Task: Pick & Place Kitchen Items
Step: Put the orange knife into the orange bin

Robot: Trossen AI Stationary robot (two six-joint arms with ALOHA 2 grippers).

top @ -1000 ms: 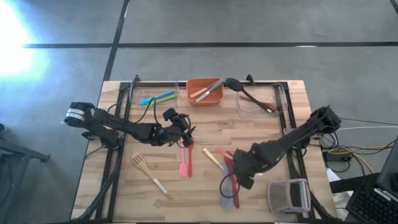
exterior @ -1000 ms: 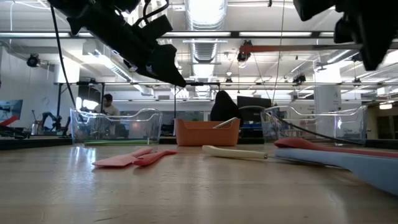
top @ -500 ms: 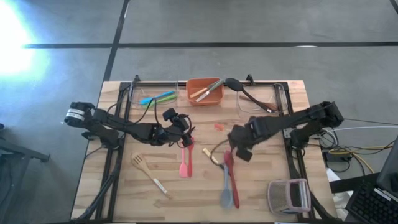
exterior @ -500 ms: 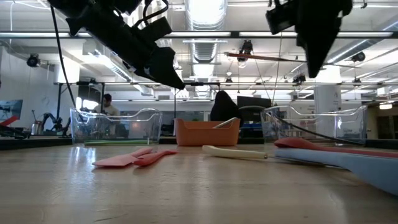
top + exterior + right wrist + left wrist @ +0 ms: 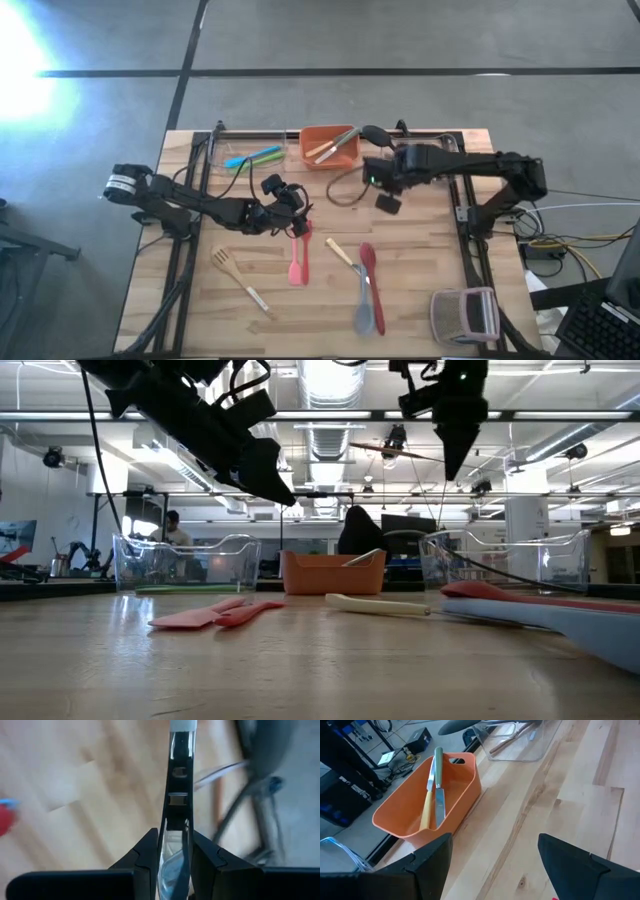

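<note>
Your right pincer (image 5: 383, 190) carries a slim metal-bladed knife (image 5: 176, 820), clamped narrow between its fingers, at 4 o'clock of the orange bin (image 5: 329, 147). Transport step; next, centre over the intended bin and release. Left pincer (image 5: 300, 214) hangs wide, empty.

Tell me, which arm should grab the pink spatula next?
Left. The open left gripper hovers right by the pink spatula; the right gripper is busy, shut on a slim utensil.

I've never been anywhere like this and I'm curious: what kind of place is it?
Probably a robotics lab or workshop. Two robot arms work over a wooden table strewn with kitchen utensils; behind it runs an open hall with ceiling ducts, strip lights and computer monitors.
</note>
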